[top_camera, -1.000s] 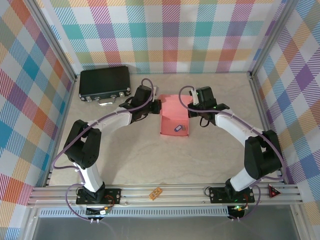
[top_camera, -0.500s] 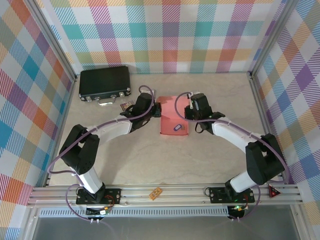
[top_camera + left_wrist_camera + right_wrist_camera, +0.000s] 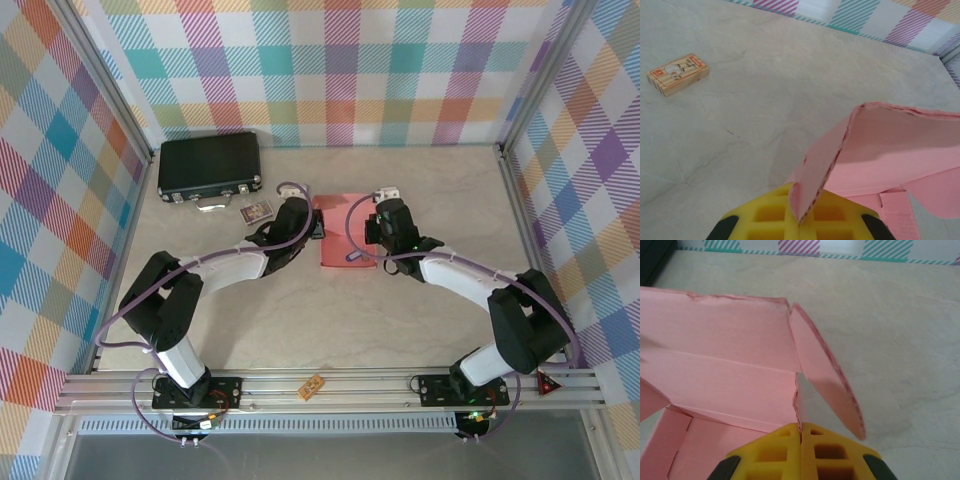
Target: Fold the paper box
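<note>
1. The left gripper point(image 3: 317, 222) is clenched on the paper box point(image 3: 338, 245). In its wrist view, a raised pink flap runs down into the seam between the closed yellow pads point(image 3: 771, 220).
2. The right gripper point(image 3: 369, 230) is likewise clamped on the box, with a thin card edge pinched upright between its pads point(image 3: 826, 447).
3. The box sits on the table point(image 3: 300, 320) between the 2 sets of jaws. The left jaws grip its left side and the right jaws its right side.
4. Ahead and to the right of the left jaws, the held flap rises and folds over the pink panel. A small printed block point(image 3: 678, 74) lies well ahead to their left.
5. Ahead and to the left of the right jaws, the box's wide panel spreads out with creases across it. A rounded side flap stands just ahead to their right.
6. Compared with 1 second ago, the right gripper has come nearer and further in from the box's far right corner. The 2 grippers now stand closer together.
7. The left wrist has swung away from the black case point(image 3: 209, 165). This has uncovered a small card point(image 3: 256, 212) that the arm hid 1 second ago.
8. From above, less of the pink sheet lies flat than before.
</note>
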`<move>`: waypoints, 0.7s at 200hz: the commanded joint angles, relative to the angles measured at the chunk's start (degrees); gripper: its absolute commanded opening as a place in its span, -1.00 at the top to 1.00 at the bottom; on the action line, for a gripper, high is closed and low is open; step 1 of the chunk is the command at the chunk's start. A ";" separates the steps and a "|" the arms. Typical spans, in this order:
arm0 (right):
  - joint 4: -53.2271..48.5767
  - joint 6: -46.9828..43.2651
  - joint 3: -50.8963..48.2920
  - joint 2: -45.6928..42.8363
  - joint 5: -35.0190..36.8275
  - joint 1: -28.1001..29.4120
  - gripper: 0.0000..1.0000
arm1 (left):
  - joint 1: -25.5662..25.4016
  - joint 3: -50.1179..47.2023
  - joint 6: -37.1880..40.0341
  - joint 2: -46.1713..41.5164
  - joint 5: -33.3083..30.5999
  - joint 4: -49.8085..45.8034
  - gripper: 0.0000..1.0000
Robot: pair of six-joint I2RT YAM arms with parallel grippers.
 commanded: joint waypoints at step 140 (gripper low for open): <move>15.06 2.75 -7.14 -0.48 7.04 4.03 1.00 | -5.92 -6.78 0.30 -1.76 -8.09 11.42 1.00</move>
